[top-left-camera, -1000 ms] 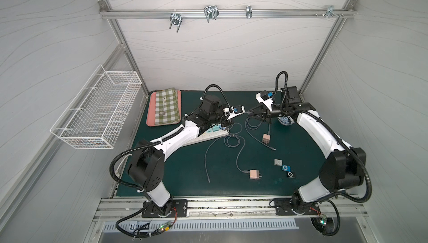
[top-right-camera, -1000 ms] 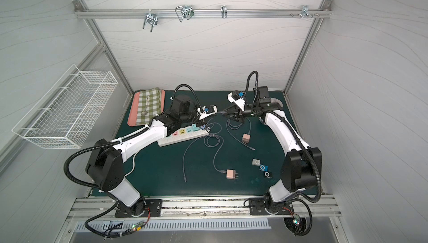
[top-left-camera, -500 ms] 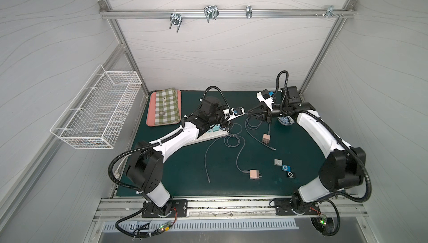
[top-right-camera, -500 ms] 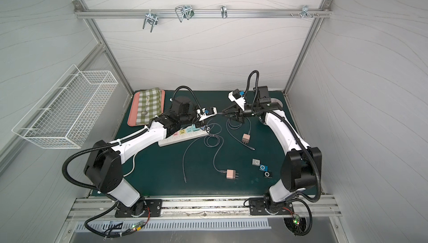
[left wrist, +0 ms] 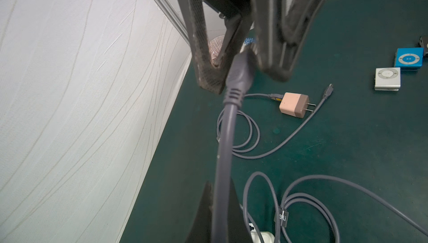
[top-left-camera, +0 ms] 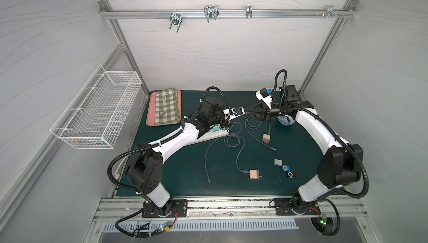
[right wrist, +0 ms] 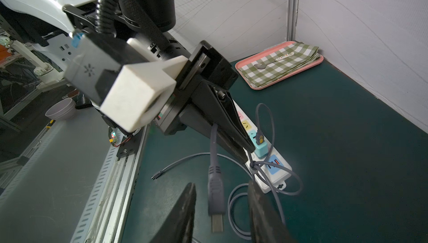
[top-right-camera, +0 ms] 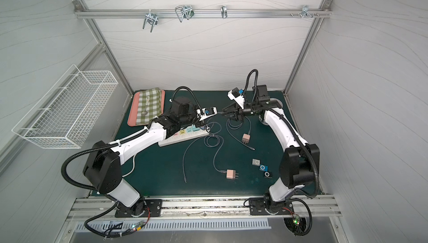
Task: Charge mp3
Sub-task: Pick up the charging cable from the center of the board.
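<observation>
The step in hand looks like a handover of the cable's free end. Raised just past the end of the power strip (top-right-camera: 183,137), the left gripper (left wrist: 220,216) pinches the grey cable (left wrist: 225,137) behind its plug (right wrist: 216,193). The right gripper (right wrist: 221,185) has its fingers spread either side of that plug, touching nothing. Next, I judge, those fingers must close squarely on the plug (metal tip left clear) and take it over from the left gripper. The three mp3 players lie together well apart from the strip, on a dark green mat (top-left-camera: 185,179) inside white panel walls (top-left-camera: 220,56).
</observation>
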Controlling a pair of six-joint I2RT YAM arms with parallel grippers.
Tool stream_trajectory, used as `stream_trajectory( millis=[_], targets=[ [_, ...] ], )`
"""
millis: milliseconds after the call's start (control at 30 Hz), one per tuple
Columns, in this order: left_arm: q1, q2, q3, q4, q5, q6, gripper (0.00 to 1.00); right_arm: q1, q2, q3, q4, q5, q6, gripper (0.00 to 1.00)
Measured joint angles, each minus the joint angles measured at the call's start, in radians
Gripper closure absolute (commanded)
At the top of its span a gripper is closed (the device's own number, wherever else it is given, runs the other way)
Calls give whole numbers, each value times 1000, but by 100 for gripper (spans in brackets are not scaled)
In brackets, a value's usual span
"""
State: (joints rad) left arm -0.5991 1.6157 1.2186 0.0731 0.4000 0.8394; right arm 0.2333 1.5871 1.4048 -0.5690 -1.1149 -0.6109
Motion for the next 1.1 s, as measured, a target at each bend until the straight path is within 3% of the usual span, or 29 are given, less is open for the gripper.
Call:
stream_trajectory(
  millis=[400,567,633,800,867,933,1100],
  targets=[
    [0,-5,-6,7,-9,3,100,-2,3,0,-13,-23,22,95],
    [0,-5,-8,7,-9,3,99,-2,5,0,-16,-31,20,100],
    [0,-5,-8,8,-9,-1,94,-2,5,0,-16,-31,19,100],
    [0,-5,-8,2,8,-36,61,-2,5,0,-16,-29,7,100],
    [1,-5,-8,-5,35,-59,52,-2,5,0,-16,-27,-5,100],
    [9,-7,-7,-17,72,-93,47,-2,5,0,-16,-26,-21,100],
    [40,-8,-4,-14,180,-235,46,-1,5,0,-13,-19,-82,100]
  ],
)
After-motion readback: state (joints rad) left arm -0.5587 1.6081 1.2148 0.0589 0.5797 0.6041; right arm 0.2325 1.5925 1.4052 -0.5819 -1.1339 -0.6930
